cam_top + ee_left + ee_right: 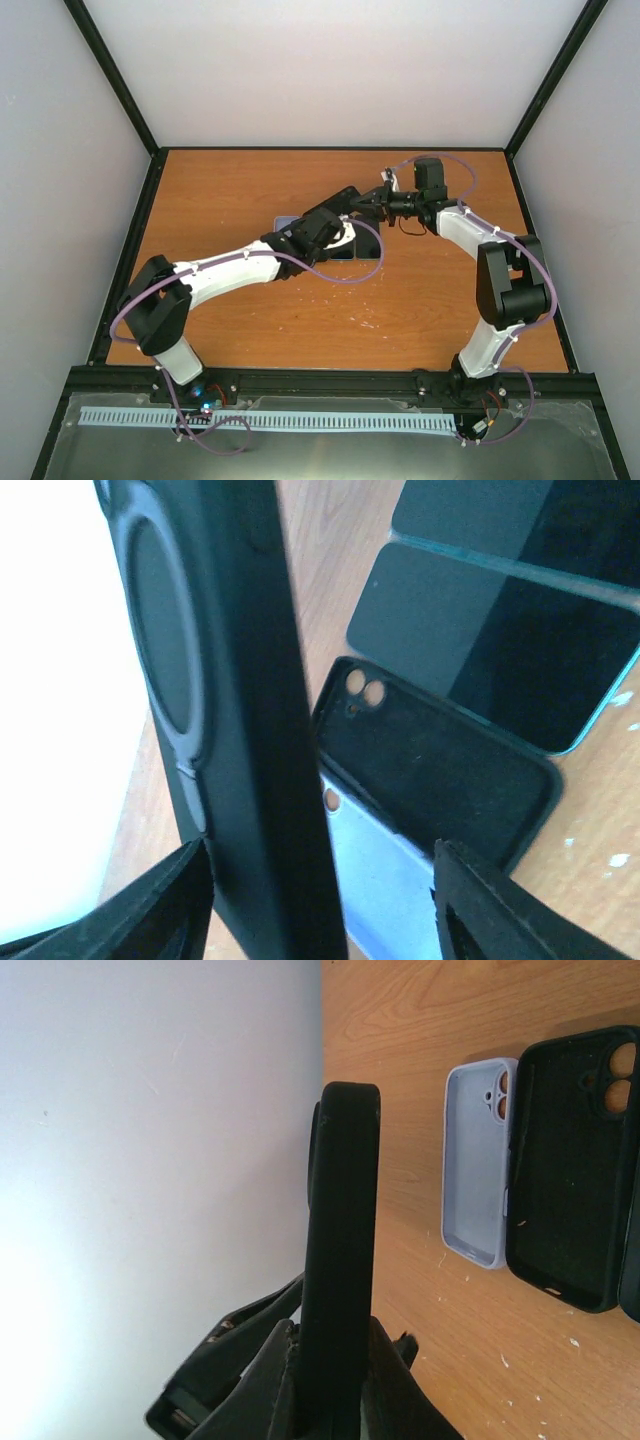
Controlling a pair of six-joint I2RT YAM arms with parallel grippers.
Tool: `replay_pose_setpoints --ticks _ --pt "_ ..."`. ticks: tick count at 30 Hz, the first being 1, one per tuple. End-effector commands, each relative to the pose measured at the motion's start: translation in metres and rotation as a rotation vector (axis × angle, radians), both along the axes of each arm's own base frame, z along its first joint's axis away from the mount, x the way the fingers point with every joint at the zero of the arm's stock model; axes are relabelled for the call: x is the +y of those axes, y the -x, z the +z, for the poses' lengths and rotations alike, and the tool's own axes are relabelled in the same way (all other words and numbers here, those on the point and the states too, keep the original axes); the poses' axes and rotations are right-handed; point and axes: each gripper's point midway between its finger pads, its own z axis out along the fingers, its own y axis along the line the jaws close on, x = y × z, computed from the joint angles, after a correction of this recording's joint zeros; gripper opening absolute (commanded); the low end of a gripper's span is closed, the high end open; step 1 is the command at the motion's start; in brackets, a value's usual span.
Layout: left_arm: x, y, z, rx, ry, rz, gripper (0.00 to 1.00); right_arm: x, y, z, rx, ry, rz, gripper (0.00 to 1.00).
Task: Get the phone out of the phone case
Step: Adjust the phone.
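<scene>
A black phone case (340, 1210) with a round ring on its back (165, 630) is held upright above the table, seen edge-on. The phone inside it does not show. My right gripper (335, 1335) is shut on the case's lower end. My left gripper (322, 880) is open, its fingers (150, 900) straddling the case: the case is close to the left finger, with a wide gap to the right finger. In the top view both grippers, the left (352, 205) and the right (385, 205), meet at the case (367, 203) over the table's middle back.
Below on the wooden table (420, 300) lie an empty black case (440, 770), an empty pale blue case (478, 1160) and two dark-screened phones (500, 650), side by side under the left arm. White walls and a black frame surround the table.
</scene>
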Motion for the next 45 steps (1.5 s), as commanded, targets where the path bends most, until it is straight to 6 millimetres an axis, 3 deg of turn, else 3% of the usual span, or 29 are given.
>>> replay_pose_setpoints --ticks 1,11,14,18,20,24,30,34,38,42,45 --pt "0.005 -0.014 0.010 -0.162 -0.106 0.038 0.56 -0.001 0.006 0.029 -0.037 -0.048 0.009 0.03" --pt "0.000 -0.023 0.011 -0.244 -0.141 0.031 0.11 -0.002 0.008 0.019 0.014 -0.050 -0.008 0.03" --pt "-0.002 -0.023 0.011 -0.251 -0.137 0.032 0.02 -0.002 0.009 0.021 0.015 -0.055 -0.008 0.12" --pt "-0.003 -0.022 0.015 -0.237 -0.098 0.042 0.01 -0.002 0.009 0.023 0.002 -0.056 -0.004 0.29" --pt "-0.003 -0.022 0.019 -0.223 -0.066 0.052 0.01 -0.004 0.008 0.024 -0.021 -0.053 -0.003 0.46" --pt "0.004 -0.026 0.027 -0.132 0.037 0.101 0.01 -0.015 0.003 0.028 -0.079 -0.022 -0.001 0.70" --pt "0.009 -0.037 0.055 -0.005 0.252 0.146 0.01 -0.026 0.003 0.046 -0.245 0.030 0.031 0.89" --pt "0.010 -0.044 0.076 0.081 0.412 0.165 0.01 -0.031 0.005 0.063 -0.365 0.045 0.065 0.97" --pt "0.013 -0.048 0.114 0.202 0.676 0.141 0.01 -0.036 0.006 0.082 -0.514 0.069 0.084 0.99" --pt "0.014 -0.036 0.154 0.356 0.933 0.007 0.01 -0.035 0.010 0.106 -0.651 0.051 0.100 1.00" --pt "0.017 -0.026 0.169 0.484 1.061 -0.099 0.01 -0.034 0.018 0.129 -0.762 0.018 0.120 1.00"
